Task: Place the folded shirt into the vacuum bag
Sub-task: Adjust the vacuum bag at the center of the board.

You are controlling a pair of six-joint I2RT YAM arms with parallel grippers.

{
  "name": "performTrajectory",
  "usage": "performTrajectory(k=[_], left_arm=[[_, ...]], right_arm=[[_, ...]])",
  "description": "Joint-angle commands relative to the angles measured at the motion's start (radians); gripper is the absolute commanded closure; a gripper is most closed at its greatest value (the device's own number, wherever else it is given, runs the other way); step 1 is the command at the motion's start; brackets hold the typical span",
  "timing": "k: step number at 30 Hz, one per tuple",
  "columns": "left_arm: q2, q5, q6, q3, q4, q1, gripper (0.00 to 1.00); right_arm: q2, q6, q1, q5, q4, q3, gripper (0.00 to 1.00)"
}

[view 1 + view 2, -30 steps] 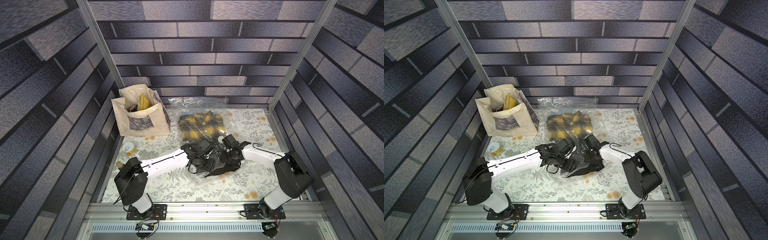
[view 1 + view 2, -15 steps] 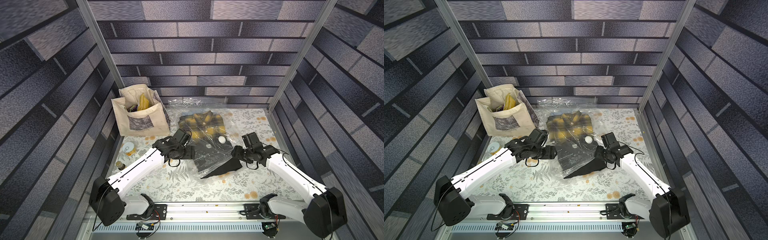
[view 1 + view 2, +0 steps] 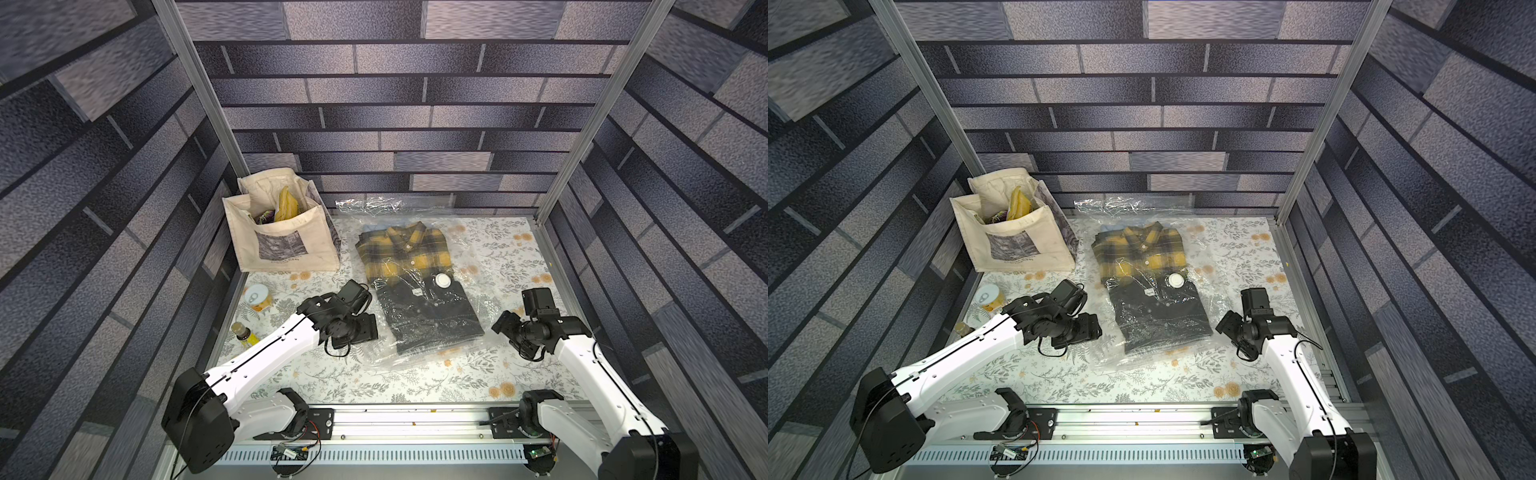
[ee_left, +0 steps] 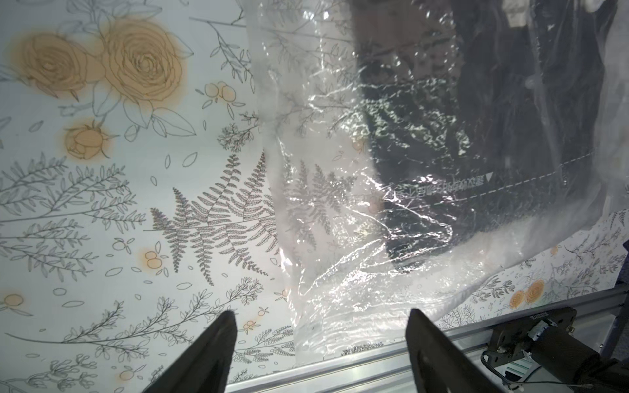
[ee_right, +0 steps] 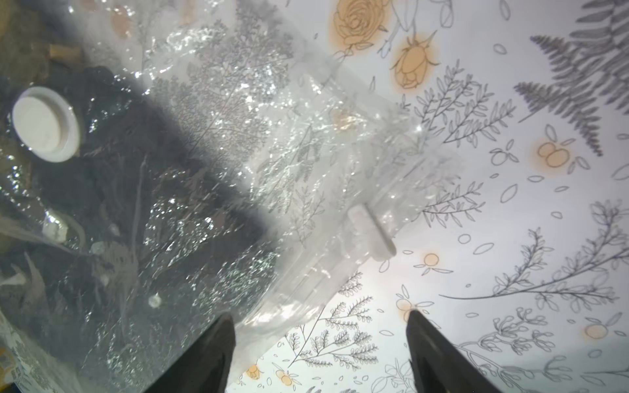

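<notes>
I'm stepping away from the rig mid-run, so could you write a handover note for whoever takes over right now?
Grippers: the left gripper is open and empty, beside the left edge of the vacuum bag. The right gripper is open and empty, off the bag's right edge.
Things: the bag lies flat on the table. The dark folded shirt is inside, with the valve cap over its far end. A yellow plaid shirt lies beyond it.
Done: the shirt is in.
Left: check the mouth; I cannot tell whether it is closed.

Both arms outstretched, left end effector (image 4: pixel 321 312) and right end effector (image 5: pixel 320 313) with jaws spread wide, empty.
</notes>
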Motion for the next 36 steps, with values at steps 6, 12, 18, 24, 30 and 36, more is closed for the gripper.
performTrajectory(k=[6, 12, 18, 24, 30, 36], left_arm=[[-0.042, 0.07, -0.173, -0.167, 0.235, -0.004, 0.24], [-0.019, 0.102, -0.269, -0.262, 0.415, -0.033, 0.31], [-0.012, 0.078, -0.321, -0.324, 0.489, -0.053, 0.39], [-0.016, 0.047, -0.322, -0.328, 0.507, -0.04, 0.51], [-0.009, 0.042, -0.322, -0.319, 0.517, -0.031, 0.67], [-0.024, 0.034, -0.321, -0.297, 0.49, -0.028, 0.79]], right_arm=[[0.031, 0.059, -0.189, -0.125, 0.218, -0.108, 0.25], [0.142, 0.061, -0.215, -0.171, 0.348, -0.142, 0.29], [0.161, 0.104, -0.218, -0.156, 0.467, -0.201, 0.32], [0.196, 0.122, -0.218, -0.161, 0.557, -0.236, 0.41], [0.204, 0.132, -0.218, -0.171, 0.588, -0.239, 0.57], [0.157, 0.155, -0.218, -0.216, 0.594, -0.229, 0.78]])
